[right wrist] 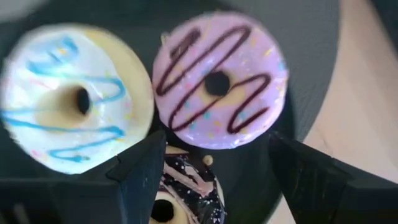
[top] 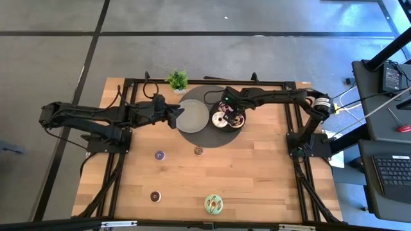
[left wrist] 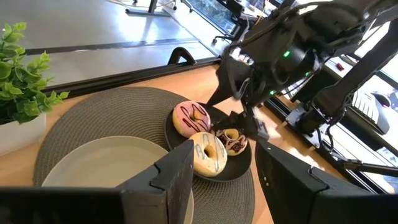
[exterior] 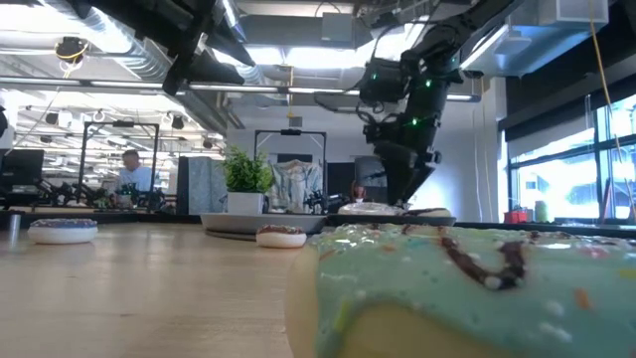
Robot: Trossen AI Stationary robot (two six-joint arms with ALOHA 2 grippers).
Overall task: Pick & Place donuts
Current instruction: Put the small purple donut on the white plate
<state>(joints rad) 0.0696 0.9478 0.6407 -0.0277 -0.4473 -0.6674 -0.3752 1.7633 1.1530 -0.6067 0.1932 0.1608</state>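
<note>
Pale wood planks make up the bench point(top: 250, 160) I see from above. My right arm reaches across from the right side, elbow folded near the edge, its right gripper point(top: 226, 109) over the small dark round plate point(top: 227, 128) on the grey woven round mat point(top: 209, 138). Three donuts sit on that plate. My left arm stretches in from the left, its left gripper point(top: 174, 114) at the rim of the larger light grey plate point(top: 192, 116). On bare wood lie a tiny purple donut point(top: 160, 154), a tiny brown donut point(top: 199, 151), a tiny dark donut point(top: 155, 196) and a large green-iced donut point(top: 214, 204) near the front edge.

At bench level, the green-iced donut fills the foreground and the right arm hangs down steeply over the dark plate, beside a small potted green plant point(exterior: 244, 179).

Through the left wrist camera, my left jaws stand apart, holding nothing, hovering over the light grey plate; beyond them sit the pink-iced donut point(left wrist: 191, 118), the white-iced donut point(left wrist: 208, 153) and the chocolate-sprinkled donut point(left wrist: 233, 140).

Through the right wrist camera, my right jaws are spread wide either side of the chocolate-sprinkled donut, without gripping it.
</note>
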